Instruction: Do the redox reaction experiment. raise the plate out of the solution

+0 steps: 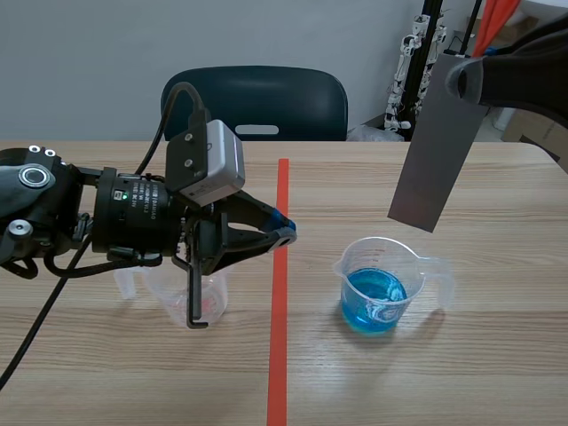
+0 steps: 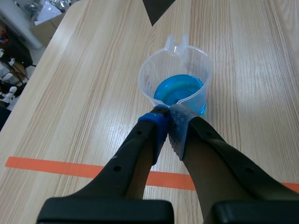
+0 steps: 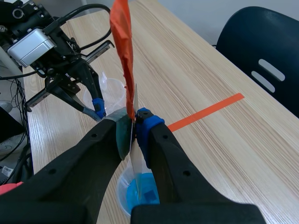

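Note:
My right gripper (image 1: 459,75) is shut on the top of a long grey plate (image 1: 432,151), raised at the right. The plate hangs tilted, its lower end in the air just above a clear beaker of blue solution (image 1: 377,288). In the right wrist view the plate (image 3: 125,51) runs edge-on ahead of the gripper (image 3: 135,122) and looks grey, and the blue beaker (image 3: 140,191) lies below the fingers. My left gripper (image 1: 286,235) is shut on nothing and hovers left of the blue beaker (image 2: 180,88), which lies just ahead of its tips (image 2: 169,114).
A second clear beaker (image 1: 191,297) with a pink trace at the bottom stands under my left arm. An orange-red tape line (image 1: 280,293) runs down the middle of the wooden table (image 1: 497,373). A dark chair (image 1: 257,102) stands behind the far edge.

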